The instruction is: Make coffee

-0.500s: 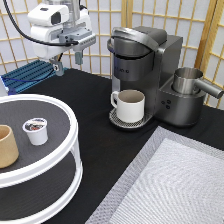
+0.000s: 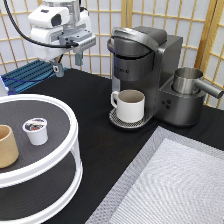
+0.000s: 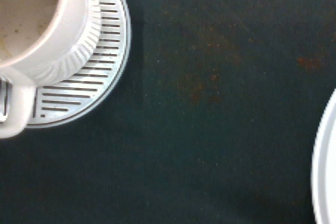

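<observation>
The hand point(image 2: 67, 64) is hovering open and empty at the exterior view's upper left, well apart from the coffee pod point(image 2: 36, 131) sitting on the white tiered tray point(image 2: 70, 150).

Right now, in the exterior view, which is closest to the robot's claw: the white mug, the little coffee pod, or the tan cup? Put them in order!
From the gripper, open, upper left:
1. White mug, right, under the coffee machine.
2. Coffee pod, on the round tray.
3. Tan cup, far left.
</observation>
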Controlling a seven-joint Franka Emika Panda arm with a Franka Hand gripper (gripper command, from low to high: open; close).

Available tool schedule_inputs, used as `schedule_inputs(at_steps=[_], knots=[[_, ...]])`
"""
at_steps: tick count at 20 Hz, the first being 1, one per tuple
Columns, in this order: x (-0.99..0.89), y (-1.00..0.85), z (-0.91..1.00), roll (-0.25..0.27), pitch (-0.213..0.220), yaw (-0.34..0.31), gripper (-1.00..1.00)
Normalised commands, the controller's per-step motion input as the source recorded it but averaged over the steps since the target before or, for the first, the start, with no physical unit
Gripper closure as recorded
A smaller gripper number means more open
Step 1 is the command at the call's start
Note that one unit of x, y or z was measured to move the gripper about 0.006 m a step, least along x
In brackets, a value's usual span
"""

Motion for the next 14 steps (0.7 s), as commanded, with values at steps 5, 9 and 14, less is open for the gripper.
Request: schedule_inputs(at_steps=[5, 9, 14], knots=[[0.90, 0.00, 0.69, 0.065, 0.075, 0.000, -1.00], [0.96, -0.01, 0.69, 0.050, 0.073, -0.039, -1.00], [0.86, -0.05, 0.62, 0.078, 0.081, -0.072, -1.00]])
